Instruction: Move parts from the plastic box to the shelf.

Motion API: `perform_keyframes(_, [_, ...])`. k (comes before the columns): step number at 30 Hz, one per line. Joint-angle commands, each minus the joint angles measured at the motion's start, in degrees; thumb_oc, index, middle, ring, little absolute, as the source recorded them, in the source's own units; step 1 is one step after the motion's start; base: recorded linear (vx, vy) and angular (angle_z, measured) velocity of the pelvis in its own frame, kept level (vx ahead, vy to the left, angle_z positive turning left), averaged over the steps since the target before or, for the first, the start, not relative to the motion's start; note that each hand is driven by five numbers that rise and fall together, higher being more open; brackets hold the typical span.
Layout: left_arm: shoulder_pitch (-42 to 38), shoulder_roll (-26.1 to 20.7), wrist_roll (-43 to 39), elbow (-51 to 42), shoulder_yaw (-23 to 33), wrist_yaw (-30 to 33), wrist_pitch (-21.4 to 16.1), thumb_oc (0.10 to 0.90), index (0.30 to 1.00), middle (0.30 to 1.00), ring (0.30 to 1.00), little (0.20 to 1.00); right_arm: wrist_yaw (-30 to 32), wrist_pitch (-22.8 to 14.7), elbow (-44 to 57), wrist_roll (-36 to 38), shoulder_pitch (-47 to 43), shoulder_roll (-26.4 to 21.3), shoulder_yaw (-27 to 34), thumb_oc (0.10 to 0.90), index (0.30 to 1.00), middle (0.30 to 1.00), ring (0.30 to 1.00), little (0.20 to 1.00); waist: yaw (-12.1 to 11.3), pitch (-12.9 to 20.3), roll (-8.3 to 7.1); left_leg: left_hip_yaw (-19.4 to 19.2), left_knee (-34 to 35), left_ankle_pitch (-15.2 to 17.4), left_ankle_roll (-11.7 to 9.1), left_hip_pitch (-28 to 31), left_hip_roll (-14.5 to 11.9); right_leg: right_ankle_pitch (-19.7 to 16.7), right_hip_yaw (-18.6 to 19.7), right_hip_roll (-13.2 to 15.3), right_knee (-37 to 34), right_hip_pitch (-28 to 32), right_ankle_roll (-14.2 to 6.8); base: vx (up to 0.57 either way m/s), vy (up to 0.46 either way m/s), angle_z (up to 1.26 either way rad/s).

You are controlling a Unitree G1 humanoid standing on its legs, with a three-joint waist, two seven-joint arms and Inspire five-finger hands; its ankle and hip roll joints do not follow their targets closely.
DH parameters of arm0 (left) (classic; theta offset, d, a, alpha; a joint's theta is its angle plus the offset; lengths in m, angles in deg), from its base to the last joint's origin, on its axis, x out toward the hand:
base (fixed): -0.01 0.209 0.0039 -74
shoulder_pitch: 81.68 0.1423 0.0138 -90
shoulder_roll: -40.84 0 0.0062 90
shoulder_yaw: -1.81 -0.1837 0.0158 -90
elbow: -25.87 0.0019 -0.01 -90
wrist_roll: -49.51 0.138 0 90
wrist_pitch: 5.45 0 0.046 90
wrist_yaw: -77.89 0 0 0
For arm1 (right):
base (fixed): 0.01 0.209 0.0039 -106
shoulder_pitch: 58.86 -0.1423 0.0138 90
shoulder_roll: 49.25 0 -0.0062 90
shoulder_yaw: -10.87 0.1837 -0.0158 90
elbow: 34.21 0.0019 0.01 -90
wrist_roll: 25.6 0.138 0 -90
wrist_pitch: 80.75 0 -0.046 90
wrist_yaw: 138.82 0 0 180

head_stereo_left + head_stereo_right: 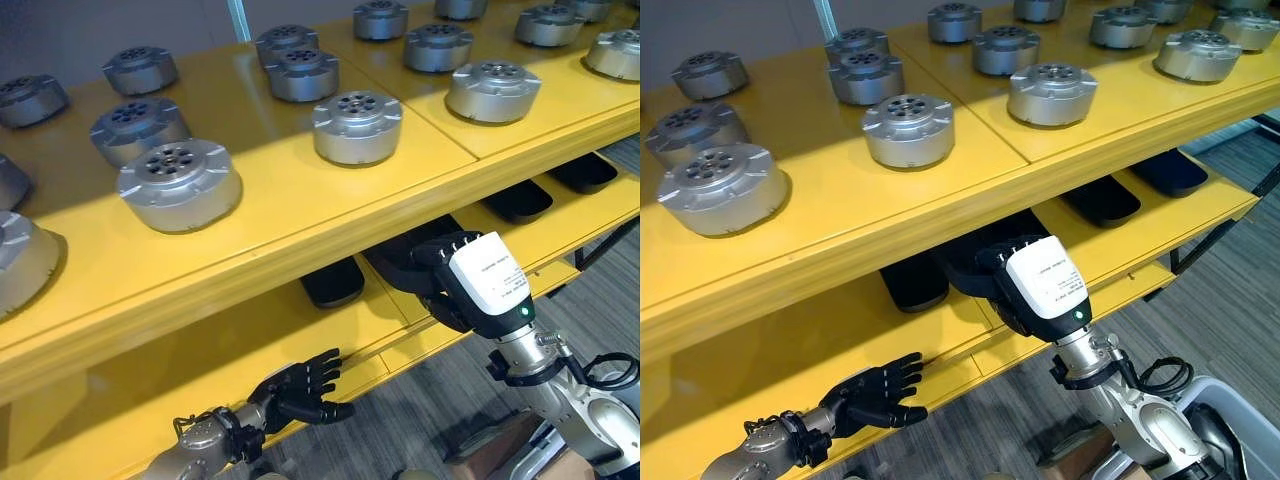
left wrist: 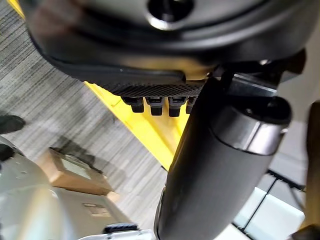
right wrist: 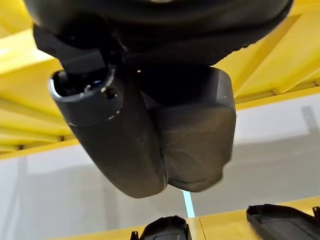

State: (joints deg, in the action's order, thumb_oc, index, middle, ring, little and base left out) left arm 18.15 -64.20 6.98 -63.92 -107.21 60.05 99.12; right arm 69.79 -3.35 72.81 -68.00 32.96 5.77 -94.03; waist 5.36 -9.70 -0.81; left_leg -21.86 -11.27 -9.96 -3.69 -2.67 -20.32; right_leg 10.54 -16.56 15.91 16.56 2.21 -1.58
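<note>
**Both hands low by the yellow shelf, parts resting up top**

While the round silver parts (image 1: pixel 179 184) sit in loose rows across the top board of the yellow shelf (image 1: pixel 300 235), both hands are down by its lower boards and neither has a part in it. Furthest to the shelf's left end, more parts run off past the edge of the head views. Below that end, the left hand (image 1: pixel 305 387) hovers at the front lip of the lower board with its fingers stretched out straight and spread, holding nothing. Further along, one part (image 1: pixel 357 126) stands near the top board's front edge, just beside the seam between two panels. Under it, black trays (image 1: pixel 333 281) lie on the middle board. The right hand (image 1: pixel 437 262) reaches in under the top board among those trays; its fingers are curled shut. Past the shelf's right end, grey carpet (image 1: pixel 590 300) covers the floor.
</note>
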Motion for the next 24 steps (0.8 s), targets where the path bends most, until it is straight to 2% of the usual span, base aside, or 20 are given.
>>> perform_keyframes(1, [-0.3,1.4,-2.7,-5.9,4.7,0.7,-7.7,0.900,1.000,1.000,1.000,1.000,6.4,-3.8,4.7,3.3,-6.8,-0.5,3.6,0.400,0.300,0.300,0.300,0.300,-1.7,1.8,1.92,0.5,6.3,-5.9,-6.4,4.3,-5.0,2.3,-2.0,-3.9,2.4,-2.0,0.5,0.03,0.368,0.34])
perform_keyframes(3, [0.2,1.8,-1.9,-5.7,4.8,0.8,-6.1,0.900,1.000,1.000,1.000,1.000,6.3,-3.5,3.7,3.4,-7.4,0.1,3.5,0.400,0.300,0.300,0.300,0.300,-2.4,1.4,2.39,1.7,5.4,-4.9,-6.1,3.5,-3.9,2.6,-2.2,-3.5,3.2,-1.8,0.6,0.03,0.350,0.39])
perform_keyframes(5, [0.2,2.0,-1.3,-5.1,4.6,0.9,-5.5,0.900,1.000,1.000,1.000,1.000,6.3,-3.4,3.1,3.3,-8.1,0.2,3.3,0.400,0.300,0.300,0.300,0.300,-2.6,1.4,2.68,1.1,4.7,-4.7,-6.0,3.3,-3.3,2.1,-2.8,-3.2,2.6,-1.3,0.4,0.02,0.314,0.45])
perform_keyframes(7, [0.5,2.8,-1.4,-4.4,4.2,1.5,-6.5,0.900,1.000,1.000,1.000,1.000,5.9,-3.7,3.3,3.2,-9.0,0.2,2.8,0.400,0.300,0.300,0.300,0.300,-3.4,1.5,3.34,1.4,4.8,-0.6,-4.8,3.2,-0.6,0.9,-3.1,-1.9,1.8,-1.0,-0.7,0.02,0.358,0.45])
perform_keyframes(8, [0.6,2.8,-1.4,-4.4,4.3,1.5,-6.6,0.900,1.000,1.000,1.000,1.000,5.8,-3.6,3.4,3.1,-8.9,0.2,2.9,0.400,0.300,0.300,0.300,0.300,-3.4,1.5,3.38,1.4,4.8,-0.2,-4.7,3.2,-0.3,0.8,-3.1,-1.7,1.7,-0.9,-0.8,0.04,0.348,0.22])
perform_keyframes(10, [1.8,2.9,-1.7,-4.5,5.6,3.1,-6.9,0.900,1.000,1.000,1.000,1.000,5.4,-3.7,3.4,2.3,-8.5,1.4,2.9,0.400,0.300,0.300,0.300,0.300,-4.9,1.8,3.81,2.2,5.8,4.6,-3.2,4.4,3.4,-1.8,-3.4,-0.5,-1.2,0.7,-2.7,0.04,0.289,0.27])
perform_keyframes(11, [1.8,2.8,-1.7,-4.5,5.6,3.1,-6.9,0.900,1.000,1.000,1.000,1.000,5.4,-3.7,3.3,2.3,-8.5,1.4,2.8,0.400,0.300,0.300,0.300,0.300,-4.8,1.7,3.79,2.2,5.8,4.6,-3.2,4.4,3.5,-1.8,-3.4,-0.5,-1.2,0.8,-2.8,0.06,0.194,0.22])
perform_keyframes(12, [2.4,2.8,-1.4,-4.2,6.9,2.1,-6.6,0.900,1.000,1.000,1.000,1.000,5.9,-4.5,3.4,1.6,-7.9,2.5,2.9,0.400,0.300,0.300,0.300,0.300,-5.8,2.3,3.53,2.7,6.9,6.8,-2.5,5.2,5.1,-3.7,-3.7,-0.1,-3.4,1.6,-3.9,-0.01,0.135,0.15])
perform_keyframes(13, [2.6,2.7,-1.1,-4.2,7.2,1.6,-6.5,0.900,1.000,1.000,1.000,1.000,6.0,-4.7,3.6,1.4,-7.7,2.8,3.1,0.400,0.300,0.300,0.300,0.300,-6.0,2.2,3.49,2.0,7.1,6.4,-1.8,5.0,5.3,-5.0,-4.6,0.1,-4.1,1.5,-3.8,0.03,0.203,0.13])
perform_keyframes(15, [3.6,2.0,-0.1,-4.6,8.8,0.4,-5.8,0.900,1.000,1.000,1.000,1.000,6.6,-5.3,4.4,0.8,-6.8,3.7,4.1,0.400,0.300,0.300,0.300,0.300,-7.6,2.9,2.99,2.7,8.7,7.0,-1.4,6.0,6.8,-7.3,-5.8,0.4,-7.0,2.6,-5.3,0.03,0.124,0.07])
perform_keyframes(20, [4.8,0.7,0.4,-5.1,11.1,-1.1,-4.8,0.900,1.000,1.000,1.000,1.000,6.6,-4.7,6.0,0.6,-6.8,4.4,4.4,0.400,0.300,0.300,0.300,0.300,-10.2,3.0,1.60,3.4,9.3,8.3,-0.2,6.0,8.7,-8.9,-7.5,1.0,-9.2,3.8,-6.8,0.03,0.056,0.21])
perform_keyframes(21, [4.9,0.6,0.6,-5.0,11.3,-1.5,-4.9,0.900,1.000,1.000,1.000,1.000,6.7,-4.2,6.3,0.5,-6.9,4.6,4.3,0.400,0.300,0.300,0.300,0.300,-10.8,3.1,1.28,4.2,9.3,9.4,-0.4,6.4,9.1,-8.5,-6.9,1.1,-9.6,4.4,-7.5,0.04,0.022,0.31])
perform_keyframes(24, [5.1,0.4,0.8,-5.4,11.5,-1.8,-4.6,0.900,1.000,1.000,1.000,1.000,4.9,-2.8,6.8,0.8,-7.7,5.1,3.7,0.400,0.300,0.300,0.300,0.300,-12.1,2.8,0.58,4.3,9.1,10.1,0.2,6.1,9.7,-9.1,-7.7,1.4,-10.4,5.1,-7.9,0.00,0.021,0.22])
